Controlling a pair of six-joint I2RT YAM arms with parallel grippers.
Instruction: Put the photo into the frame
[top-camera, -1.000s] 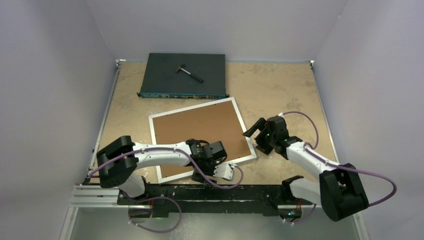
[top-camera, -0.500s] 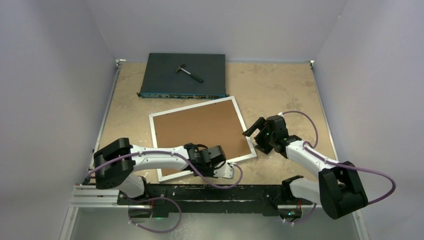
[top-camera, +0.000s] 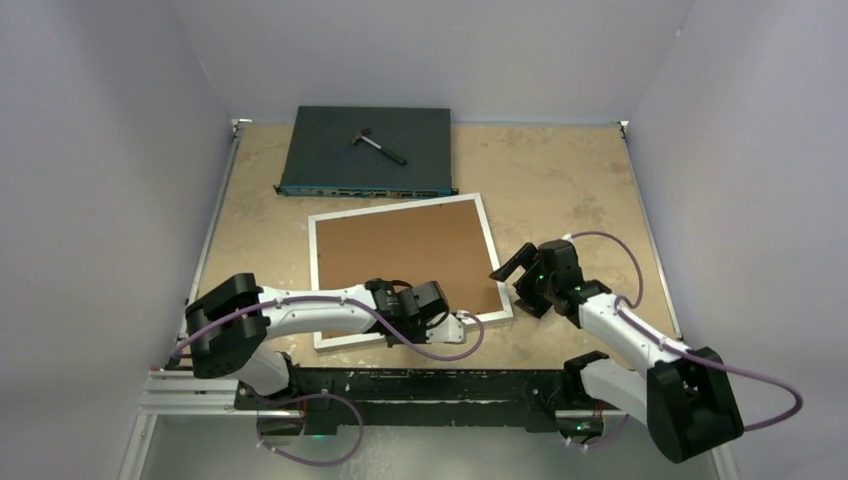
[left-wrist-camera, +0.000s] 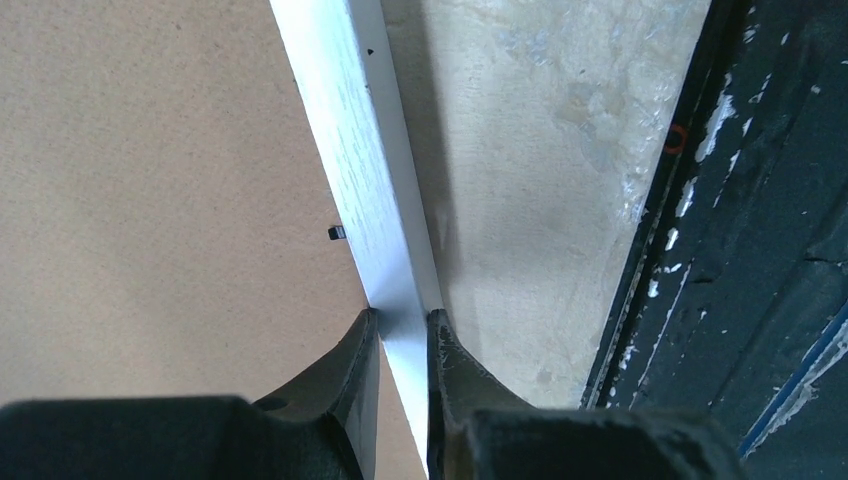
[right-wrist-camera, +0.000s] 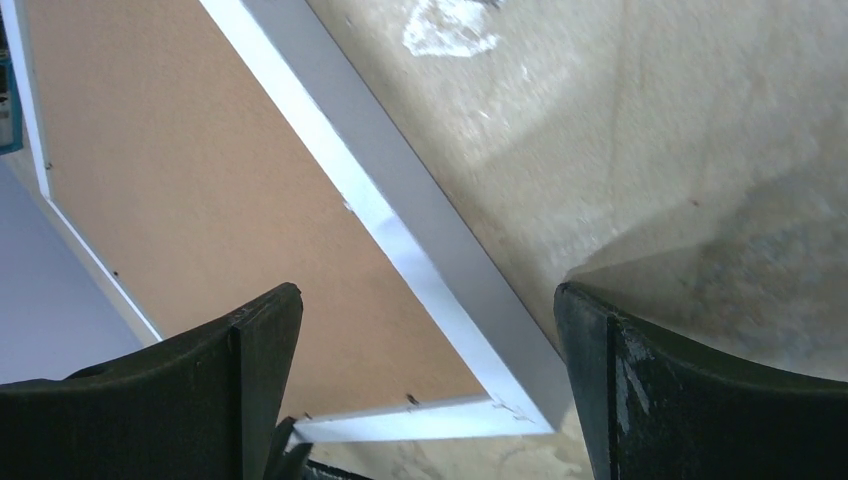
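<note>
The frame (top-camera: 395, 206) lies face down on the table, its thin white border around a brown backing board (top-camera: 405, 260). My left gripper (top-camera: 445, 327) is at the frame's near edge. In the left wrist view the left gripper (left-wrist-camera: 402, 315) is shut on the white border (left-wrist-camera: 355, 130), one finger over the backing board (left-wrist-camera: 150, 200) and the other on the table side. My right gripper (top-camera: 515, 283) stands open at the frame's near right corner. In the right wrist view the right gripper (right-wrist-camera: 428, 295) straddles that corner (right-wrist-camera: 520, 400) without touching it. The photo is out of view.
A dark network switch box (top-camera: 368, 150) sits at the back with a small hammer-like tool (top-camera: 380, 145) on top. A black rail (top-camera: 420, 385) runs along the table's near edge, close to the left gripper. Grey walls close in both sides.
My left gripper closed on the frame's near border. The frame then turned to lie squarer to the table. The right gripper shifted slightly toward the near side and stayed open.
</note>
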